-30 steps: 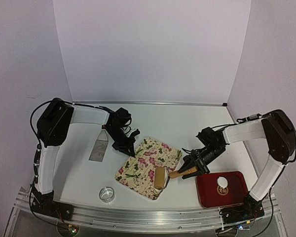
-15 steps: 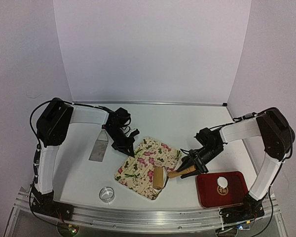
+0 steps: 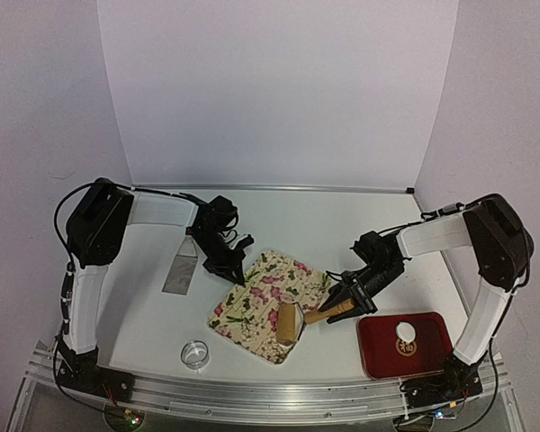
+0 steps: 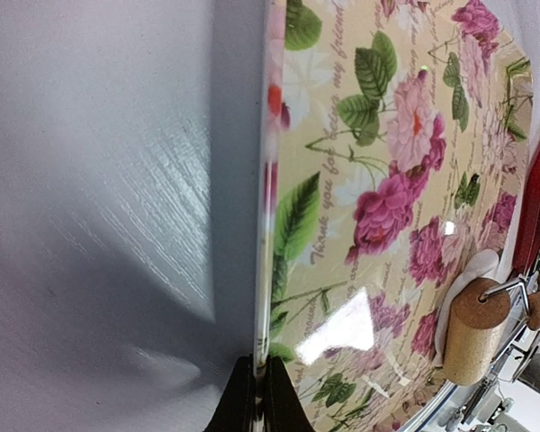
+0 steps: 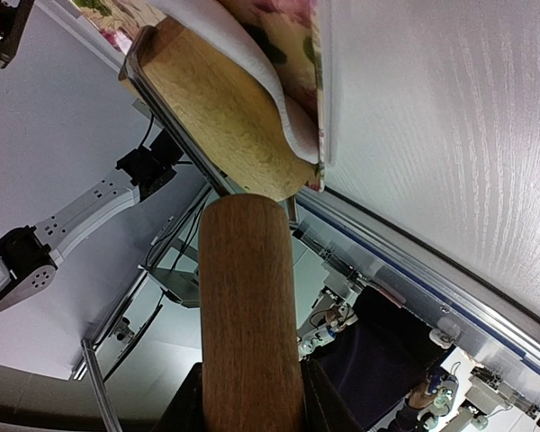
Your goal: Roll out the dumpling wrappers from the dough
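Hiding under the roller: white dough, with only a thin lip showing from beneath the drum in the wrist views; from above neither it nor its outline can be made out
Right gripper: jaws clamped on the roller's wooden handle; its fingers are mostly cut off at the bottom of its own camera's view
Left gripper: closed tight, pinching the far-left rim of the floral tray; only the dark fingertips show in its wrist view
Dumpling wrapper: small white round disc lying on the red tray, near right, well apart from the roller; a round mark just nearer than it is too small to read
Around: ring cutter near left on the table; flat metal scraper left of the floral tray
Materials: roller drum of pale grainy wood in a thin metal frame; floral tray glossy, with pink roses and green leaves on cream; table white with a fine grain
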